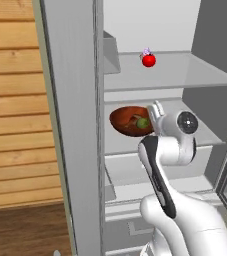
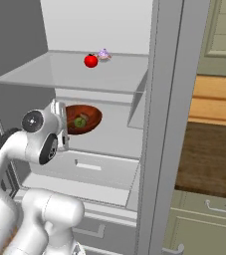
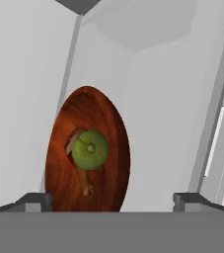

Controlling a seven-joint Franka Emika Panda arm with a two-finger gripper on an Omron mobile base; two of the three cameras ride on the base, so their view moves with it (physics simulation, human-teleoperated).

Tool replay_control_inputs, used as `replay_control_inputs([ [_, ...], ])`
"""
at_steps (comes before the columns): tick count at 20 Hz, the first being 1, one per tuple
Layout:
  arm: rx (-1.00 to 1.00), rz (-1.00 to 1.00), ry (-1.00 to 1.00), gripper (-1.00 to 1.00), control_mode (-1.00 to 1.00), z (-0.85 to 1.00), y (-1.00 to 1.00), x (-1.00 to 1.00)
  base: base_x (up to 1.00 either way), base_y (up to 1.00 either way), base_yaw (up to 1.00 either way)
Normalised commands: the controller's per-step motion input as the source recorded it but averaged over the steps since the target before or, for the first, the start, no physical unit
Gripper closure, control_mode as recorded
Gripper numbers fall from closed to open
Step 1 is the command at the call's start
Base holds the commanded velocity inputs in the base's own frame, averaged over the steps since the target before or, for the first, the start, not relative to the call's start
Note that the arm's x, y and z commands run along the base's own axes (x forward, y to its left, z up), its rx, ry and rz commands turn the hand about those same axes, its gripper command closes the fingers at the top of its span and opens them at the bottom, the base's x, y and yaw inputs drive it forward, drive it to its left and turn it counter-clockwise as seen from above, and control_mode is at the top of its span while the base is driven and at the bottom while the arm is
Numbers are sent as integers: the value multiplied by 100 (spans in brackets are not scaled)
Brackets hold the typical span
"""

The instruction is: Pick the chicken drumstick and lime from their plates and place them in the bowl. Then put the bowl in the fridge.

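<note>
Bowl (image 1: 127,121) sits on the fridge's (image 1: 75,125) middle shelf, glossy reddish-brown, dark inside, with the lime (image 1: 143,122) resting in it on the chicken drumstick (image 3: 82,170). Just beside its rim, the gripper (image 3: 111,200) stands spread wide with nothing between its tips; I judge a straight pull back best, keeping clear of the rim.

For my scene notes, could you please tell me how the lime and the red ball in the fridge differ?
The lime is yellowish-green; the red ball is bright red. The lime lies inside the bowl on the middle shelf; the red ball sits bare on the shelf above. Both are small and round.
</note>
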Motion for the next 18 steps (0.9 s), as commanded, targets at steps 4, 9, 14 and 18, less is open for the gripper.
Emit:
replay_control_inputs([
  [4, -4, -1, 1, -100, -100, 73, 0, -86, 0, 0, 0],
  [9, -14, 0, 28, -100, -100, 82, 5, -8, 0, 0, 0],
  [14, -16, 10, 11, -100, -100, 23, 2, -57, 0, 0, 0],
  [18, -20, 24, -1, -100, -100, 12, 0, -66, 0, 0, 0],
])
